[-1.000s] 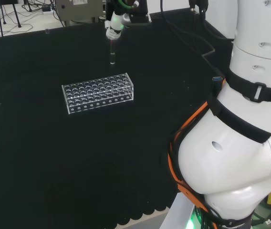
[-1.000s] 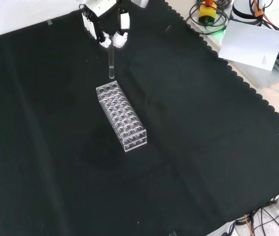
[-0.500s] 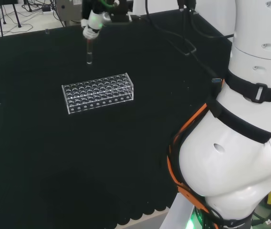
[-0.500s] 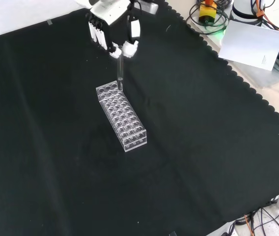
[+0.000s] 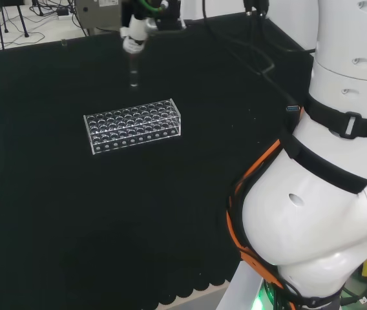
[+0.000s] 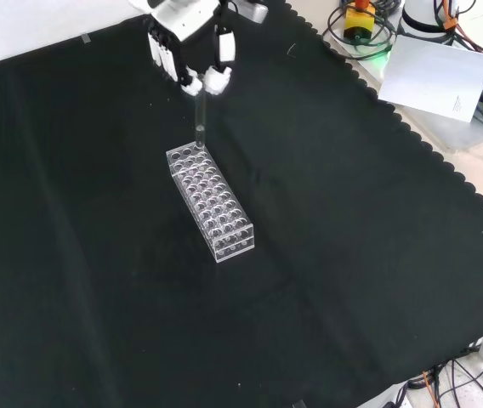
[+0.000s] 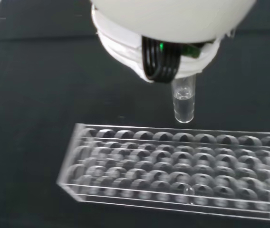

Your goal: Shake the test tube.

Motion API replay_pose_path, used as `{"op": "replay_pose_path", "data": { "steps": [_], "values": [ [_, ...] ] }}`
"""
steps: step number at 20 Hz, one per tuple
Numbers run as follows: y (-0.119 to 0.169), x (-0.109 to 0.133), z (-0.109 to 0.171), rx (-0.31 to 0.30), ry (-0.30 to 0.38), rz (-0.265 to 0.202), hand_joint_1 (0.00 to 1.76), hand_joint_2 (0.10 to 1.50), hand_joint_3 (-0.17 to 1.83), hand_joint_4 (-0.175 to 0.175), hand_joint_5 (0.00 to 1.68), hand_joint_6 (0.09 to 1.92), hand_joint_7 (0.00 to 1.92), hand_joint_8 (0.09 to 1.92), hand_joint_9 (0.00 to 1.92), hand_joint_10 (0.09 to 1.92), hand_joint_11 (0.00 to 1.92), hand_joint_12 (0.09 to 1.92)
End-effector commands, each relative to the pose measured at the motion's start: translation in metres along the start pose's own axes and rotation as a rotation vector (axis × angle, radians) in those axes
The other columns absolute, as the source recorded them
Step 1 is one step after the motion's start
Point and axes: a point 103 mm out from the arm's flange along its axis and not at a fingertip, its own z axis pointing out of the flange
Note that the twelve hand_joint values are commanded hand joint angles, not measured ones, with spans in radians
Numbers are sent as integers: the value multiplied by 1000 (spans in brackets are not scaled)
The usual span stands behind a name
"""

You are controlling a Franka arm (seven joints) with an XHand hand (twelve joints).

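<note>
A slim clear glass test tube (image 6: 199, 115) is pinched at its upper end between the curled fingertips (image 6: 215, 81) of the black and white robot hand (image 6: 186, 38), and is held upright in the air. In the front view the tube's rounded lower end is seen hanging just above the 12 o'clock end of a clear plastic rectangular tube rack (image 6: 211, 201), apart from it. In the head view the hand (image 5: 136, 32) is placed at about 12 o'clock from the rack (image 5: 132, 124), with the tube (image 5: 133, 72) hanging below the fingers and clear of the rack's top. In the wrist view a small amount of clear liquid can be made out in the tube's (image 7: 184, 99) lower part (its level is hard to judge), and the rack (image 7: 173, 168) is seen beneath it. The rack rests flat on the black cloth (image 6: 352, 255) covering the bench.
</note>
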Motion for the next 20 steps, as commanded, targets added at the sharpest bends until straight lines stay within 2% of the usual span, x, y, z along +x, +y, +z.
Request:
{"op": "replay_pose_path", "data": {
  "steps": [1, 7, 11, 15, 20],
  "values": [
    [-18, -73, 1, 20, -47, 166, 1440, 547, 752, -175, 1349, 522, 1409, 693, 1454, 222, 1177, 1072],
    [-30, -121, -6, 24, -77, 276, 1440, 546, 753, -175, 1350, 521, 1410, 692, 1455, 220, 1178, 1072],
    [-31, -132, -13, 9, -72, 305, 1440, 545, 754, -175, 1351, 520, 1411, 690, 1456, 219, 1178, 1072],
    [-22, -119, -13, 5, -58, 275, 1440, 545, 754, -175, 1351, 520, 1412, 690, 1456, 217, 1178, 1072],
    [-1, -74, -5, 14, -34, 184, 1440, 544, 754, -175, 1352, 519, 1412, 689, 1457, 215, 1178, 1071]
  ]
}}
